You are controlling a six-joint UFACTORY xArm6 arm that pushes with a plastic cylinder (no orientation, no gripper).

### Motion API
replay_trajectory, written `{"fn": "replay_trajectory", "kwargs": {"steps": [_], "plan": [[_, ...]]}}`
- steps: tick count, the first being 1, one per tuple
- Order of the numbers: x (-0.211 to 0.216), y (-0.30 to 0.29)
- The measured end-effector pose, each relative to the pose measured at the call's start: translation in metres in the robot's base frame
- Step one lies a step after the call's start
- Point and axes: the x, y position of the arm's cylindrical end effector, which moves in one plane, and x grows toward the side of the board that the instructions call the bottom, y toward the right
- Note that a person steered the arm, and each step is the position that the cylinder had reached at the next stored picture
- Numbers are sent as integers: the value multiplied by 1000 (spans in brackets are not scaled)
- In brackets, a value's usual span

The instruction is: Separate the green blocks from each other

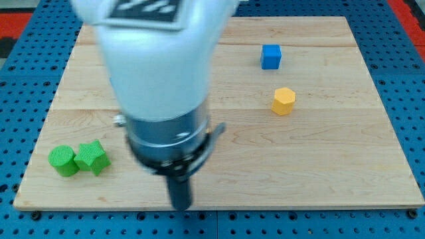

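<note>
Two green blocks sit touching near the board's bottom left: a green cylinder (63, 161) on the left and a green star-shaped block (91, 157) on its right. My tip (180, 206) is at the bottom middle of the board, well to the right of the green star block and apart from it. The arm's large white and dark body hangs over the board's middle left and hides what lies under it.
A blue cube (270, 57) sits at the view's upper right, and a yellow hexagonal block (283, 101) just below it. The wooden board (332, 159) lies on a blue pegboard table; its bottom edge is close under my tip.
</note>
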Motion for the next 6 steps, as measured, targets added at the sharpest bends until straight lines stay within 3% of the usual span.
{"fn": "replay_trajectory", "kwargs": {"steps": [2,3,4,6], "plan": [[-36,-125],[-35,-153],[-87,-162],[-119,-97]]}}
